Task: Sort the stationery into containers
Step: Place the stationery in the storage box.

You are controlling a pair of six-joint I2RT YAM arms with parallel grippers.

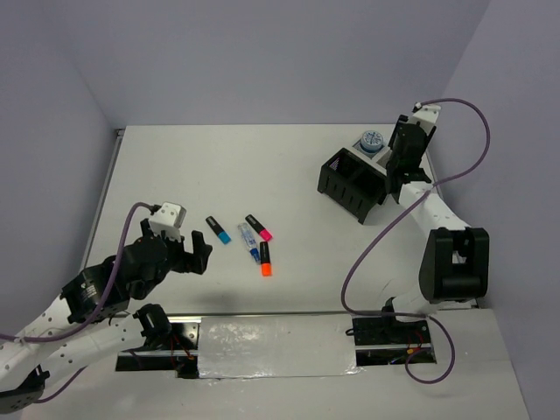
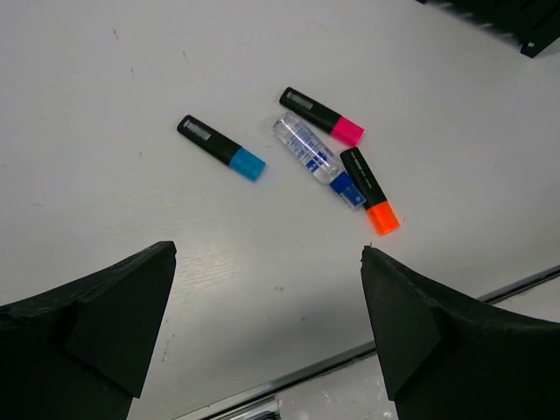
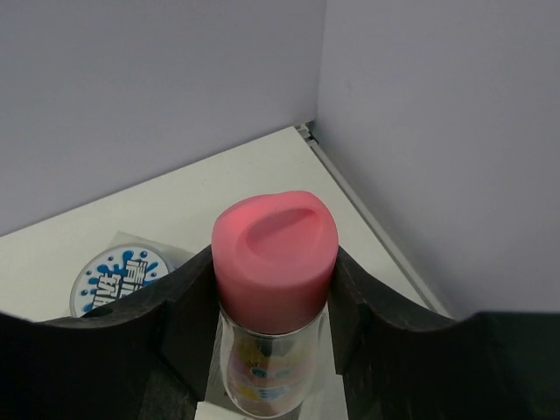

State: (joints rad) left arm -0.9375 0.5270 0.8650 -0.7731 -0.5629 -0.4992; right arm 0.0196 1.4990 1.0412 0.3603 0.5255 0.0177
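When the stationery was counted, three stubby black highlighters lay on the white table (image 1: 175, 166): one blue-capped highlighter (image 2: 221, 147), one pink-capped highlighter (image 2: 322, 115) and one orange-capped highlighter (image 2: 369, 190). One white-blue marker (image 2: 318, 159) lay among them, between the blue-capped one and the pink-capped and orange-capped ones, with its blue cap against the orange one's black barrel. The blue-capped one lay a little apart, on the side away from the others. One round blue-white roll (image 1: 373, 140) sat near the far right of the table, just beyond the one black organiser box (image 1: 331, 164). That box showed two compartments, too dark to see into. One pink capsule-shaped item (image 3: 276, 254), with a pink cap over a clear body, completed the count.

The left arm reached low and forward from its base. The left gripper (image 2: 268, 252) hovered over bare table near the cluster of four, its fingers spread wide with nothing between them.

The right arm stretched toward the far right corner, alongside the black box and near the roll. The right gripper (image 3: 276, 280) was clamped on the pink item, one black finger pressed to each side of the cap. The overhead view hid the item behind the wrist, so I could not tell whether it hung clear or rested on something.
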